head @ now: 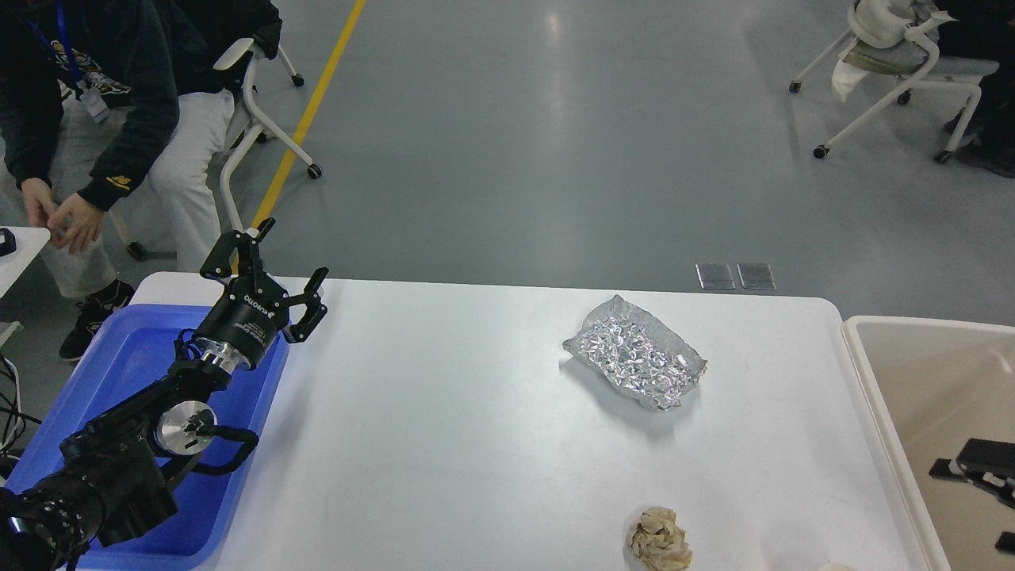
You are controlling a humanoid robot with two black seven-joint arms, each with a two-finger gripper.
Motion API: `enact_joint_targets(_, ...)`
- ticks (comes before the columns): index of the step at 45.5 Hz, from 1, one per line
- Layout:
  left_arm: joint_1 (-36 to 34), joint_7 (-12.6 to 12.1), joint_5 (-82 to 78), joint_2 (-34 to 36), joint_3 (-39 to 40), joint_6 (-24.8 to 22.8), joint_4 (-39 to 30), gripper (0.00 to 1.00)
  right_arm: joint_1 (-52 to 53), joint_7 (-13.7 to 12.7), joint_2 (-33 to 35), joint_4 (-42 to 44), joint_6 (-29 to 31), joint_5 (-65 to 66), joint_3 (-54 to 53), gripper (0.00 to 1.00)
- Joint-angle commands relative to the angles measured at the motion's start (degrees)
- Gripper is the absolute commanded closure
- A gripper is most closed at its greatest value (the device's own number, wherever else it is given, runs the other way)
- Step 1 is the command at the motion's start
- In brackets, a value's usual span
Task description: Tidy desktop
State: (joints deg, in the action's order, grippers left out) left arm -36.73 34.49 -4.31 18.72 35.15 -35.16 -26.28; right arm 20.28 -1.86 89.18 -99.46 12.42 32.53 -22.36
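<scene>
The white desktop (444, 428) fills the middle of the head view. A crumpled sheet of silver foil (634, 361) lies on it right of centre. A crumpled beige paper ball (658, 539) lies near the front edge. My left gripper (287, 255) is open and empty, held above the far right corner of the blue tub (127, 349), far left of the foil. My right gripper (991, 503) is low at the right edge over the beige bin (920, 373), only partly in view, its fingers apart and empty.
A person (103, 119) sits on a chair beyond the table's far left corner and leans left toward a small side table (20, 238). A wheeled chair (896, 63) stands far right on the grey floor. A small pale object (833, 566) peeks in at the bottom edge.
</scene>
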Motion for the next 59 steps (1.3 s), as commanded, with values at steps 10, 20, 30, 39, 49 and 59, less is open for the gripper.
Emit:
enact_joint_targets(10, 0.0, 0.0, 0.0, 0.0, 0.0, 0.0, 0.0, 0.00, 0.0, 0.0, -1.8, -0.5, -0.6, 10.5, 6.9, 0.00)
enact_joint_targets(20, 0.0, 0.0, 0.0, 0.0, 0.0, 0.0, 0.0, 0.00, -0.1, -0.2, -6.2, -0.5, -1.3, 14.1, 8.4, 0.00)
enact_joint_targets(30, 0.0, 0.0, 0.0, 0.0, 0.0, 0.0, 0.0, 0.00, 0.0, -0.2, -8.6, -0.5, -1.4, 14.8, 9.1, 0.00)
enact_joint_targets(39, 0.0, 0.0, 0.0, 0.0, 0.0, 0.0, 0.0, 0.00, 0.0, -0.2, -10.1, -0.5, -1.7, 16.0, 10.6, 0.00)
enact_joint_targets(49, 0.0, 0.0, 0.0, 0.0, 0.0, 0.0, 0.0, 0.00, 0.0, -0.1, -12.8, -0.3, -3.9, 16.1, 12.0, 0.00)
enact_joint_targets(59, 0.0, 0.0, 0.0, 0.0, 0.0, 0.0, 0.0, 0.00, 0.1, -0.1, -15.7, 1.2, -6.4, 16.3, 13.2, 0.00)
